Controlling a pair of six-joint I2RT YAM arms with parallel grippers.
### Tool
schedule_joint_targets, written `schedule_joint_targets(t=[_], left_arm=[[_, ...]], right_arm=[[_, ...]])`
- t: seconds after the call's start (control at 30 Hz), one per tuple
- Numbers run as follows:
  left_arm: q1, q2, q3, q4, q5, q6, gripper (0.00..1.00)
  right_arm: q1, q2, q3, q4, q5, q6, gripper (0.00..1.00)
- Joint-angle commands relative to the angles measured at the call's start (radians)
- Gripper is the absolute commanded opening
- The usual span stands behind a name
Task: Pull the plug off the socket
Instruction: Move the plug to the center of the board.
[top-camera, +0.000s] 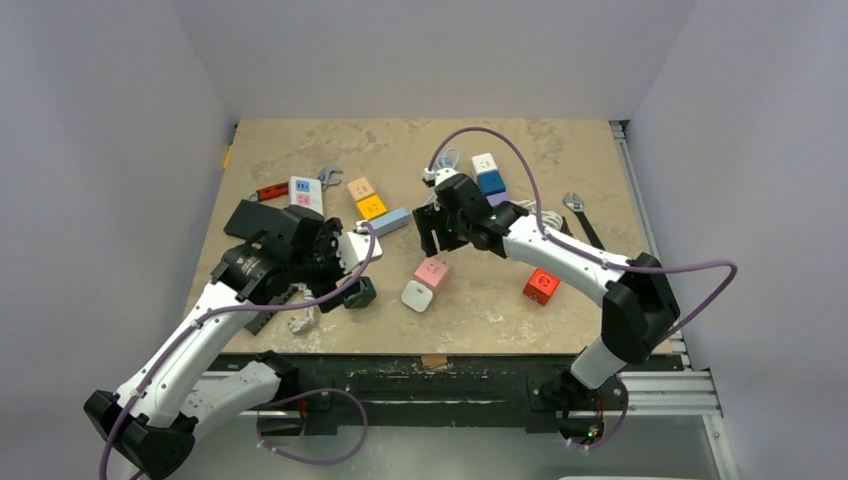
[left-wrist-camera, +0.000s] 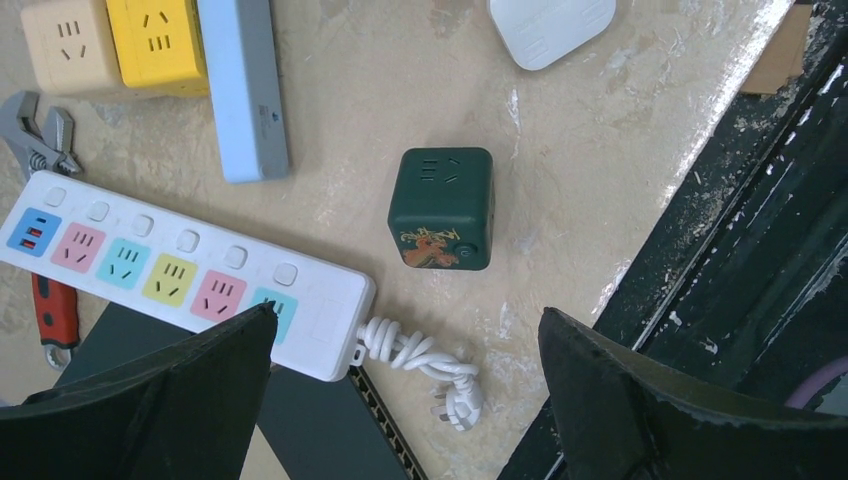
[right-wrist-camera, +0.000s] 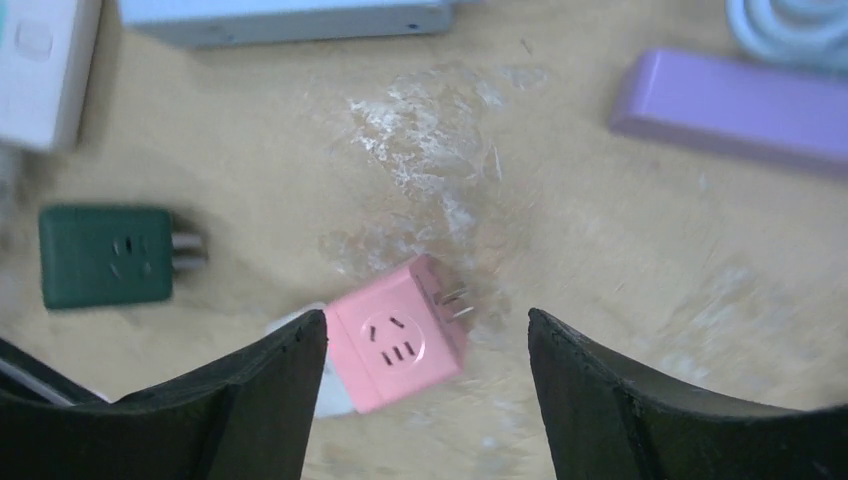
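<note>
A: Where's the right gripper (top-camera: 430, 245)?
B: Top view, just right of centre, hanging over the pink cube (right-wrist-camera: 400, 335). Jaws spread apart, nothing btwn them. It isn't gripping.

A: And the pink cube itself?
B: Mid-table, approx centre of the top view. In the right wrist view it's low centre and tilted, socket face towards the cam, w/ bare metal prongs sticking out at its upper right. The prongs aren't in anything.

A: And the white cube (top-camera: 417, 296)?
B: Just below-left of the pink one. The pink corner overlaps it in the wrist view. Can't tell if it rests on it or only touches. That frame's blurry.

A: Left gripper (left-wrist-camera: 407, 312)?
B: Wide open and empty. Left side of the top view, above the table (top-camera: 560, 160).

A: What's under it?
B: Green cube (left-wrist-camera: 442, 205) at centre of the left wrist view, on its own, prongs free. The white power strip (left-wrist-camera: 180, 270) w/ coloured outlets runs across the left, its cord (left-wrist-camera: 420, 360) knotted at lower centre and not plugged in.

A: Other stuff?
B: Light blue strip (left-wrist-camera: 243, 85), yellow cube (left-wrist-camera: 155, 40) and beige cube (left-wrist-camera: 68, 42) at upper left. Wrench (left-wrist-camera: 35, 130) at the left edge. Purple strip (right-wrist-camera: 730, 105) upper right in the right wrist view. Red cube (top-camera: 541, 285) right of centre, apart from the rest.
</note>
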Motion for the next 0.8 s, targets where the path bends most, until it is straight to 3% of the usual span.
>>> schedule_joint_targets(t=[0.0,0.13,0.27,0.77], left_arm=[[0.007,-0.029,0.004,0.021,0.056,0.003,1.0],[0.008,-0.044,0.011,0.006,0.069,-0.008,1.0],[0.018,-0.071,0.015,-0.004,0.065,-0.002,1.0],[0.063,-0.091,0.104,-0.054,0.115,-0.002,1.0]], right_arm=[[0.001,-0.123,-0.05,0.069,-0.191,-0.825,0.71],[-0.013,-0.137,-0.054,0.009,-0.292,-1.123,0.77],[-0.053,-0.07,0.001,-0.082,-0.369,-1.237,0.77],[-0.039,-0.072,-0.181,-0.01,-0.422,-1.453,0.75]])
